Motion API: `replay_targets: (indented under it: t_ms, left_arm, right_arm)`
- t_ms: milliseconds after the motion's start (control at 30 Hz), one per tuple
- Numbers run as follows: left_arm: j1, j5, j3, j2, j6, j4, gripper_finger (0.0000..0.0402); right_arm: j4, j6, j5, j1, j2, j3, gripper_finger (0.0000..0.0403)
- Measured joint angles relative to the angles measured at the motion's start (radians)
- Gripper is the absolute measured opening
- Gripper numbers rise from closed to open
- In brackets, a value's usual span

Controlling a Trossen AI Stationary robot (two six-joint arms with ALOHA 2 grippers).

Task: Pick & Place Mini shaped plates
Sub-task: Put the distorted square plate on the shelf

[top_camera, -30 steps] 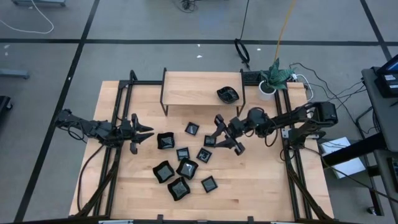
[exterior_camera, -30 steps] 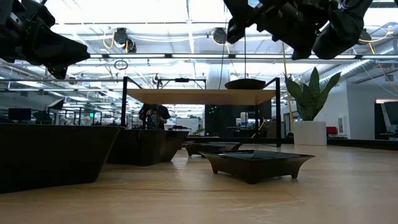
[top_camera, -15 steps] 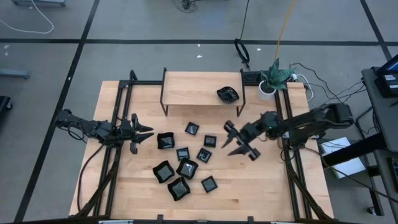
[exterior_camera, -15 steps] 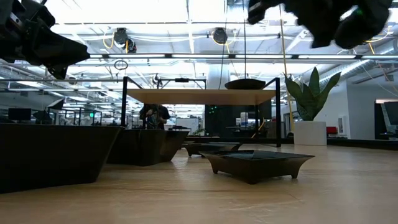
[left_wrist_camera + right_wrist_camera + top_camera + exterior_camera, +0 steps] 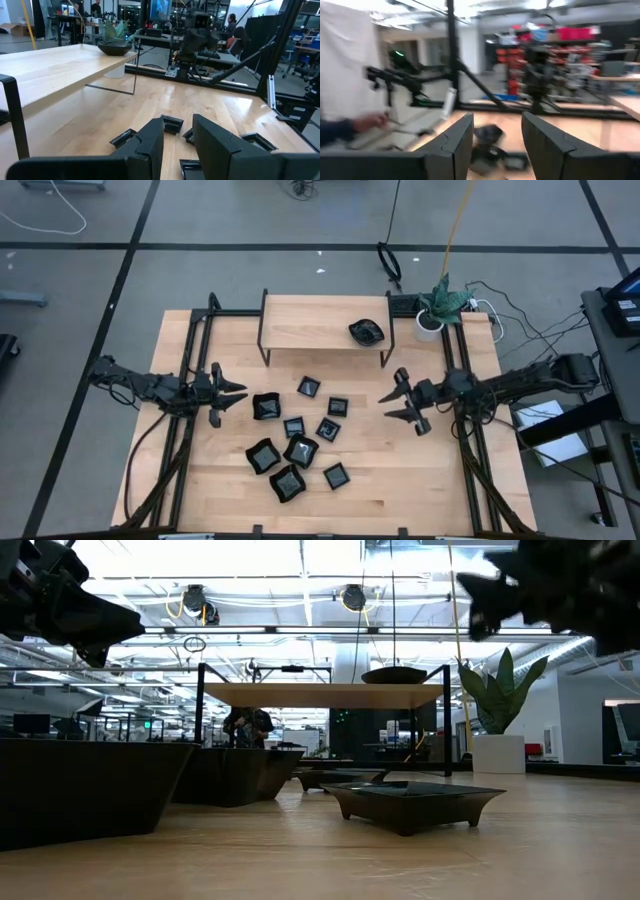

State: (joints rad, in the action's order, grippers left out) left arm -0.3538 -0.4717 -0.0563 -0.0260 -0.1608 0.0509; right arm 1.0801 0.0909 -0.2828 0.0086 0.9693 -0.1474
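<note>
High view only: the full spread of small black plates on the table, nine of them clustered around the middle, none near the table's edges.
Low view only: the plates from the side, a large dark one close at the left and a footed square one in the middle; a person stands in the room behind.
Left wrist view: past its own fingers, a few plates on the wood and the other arm far across the table.
Right wrist view: blurred; dark plates show between its fingers, and a sleeve and hand at the side.
Shelf: a low wooden shelf at the table's far edge carries one roundish black bowl near its right end, next to a potted plant at the far right corner.
Bowl contents: cannot tell.
Left gripper: near the left edge, arm stretched high over the table, fingers parted and holding nothing, tips just beside the nearest plate.
Right gripper: toward the right edge, arm reaching in from the right, fingers spread apart and holding nothing, apart from the cluster.
</note>
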Motion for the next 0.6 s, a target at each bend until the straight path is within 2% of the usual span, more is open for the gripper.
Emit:
replay_targets:
  t_ms: [133,600]
  left_arm:
    - [0.000,0.000,0.000,0.000,0.000,0.000,0.0106]
    - [0.000,0.000,0.000,0.000,0.000,-0.001,0.0106]
  right_arm:
    - [-0.002,-0.069,0.078,0.000,0.005,0.040,0.0157]
    - [-0.001,-0.138,0.090,0.000,0.006,0.073,0.0157]
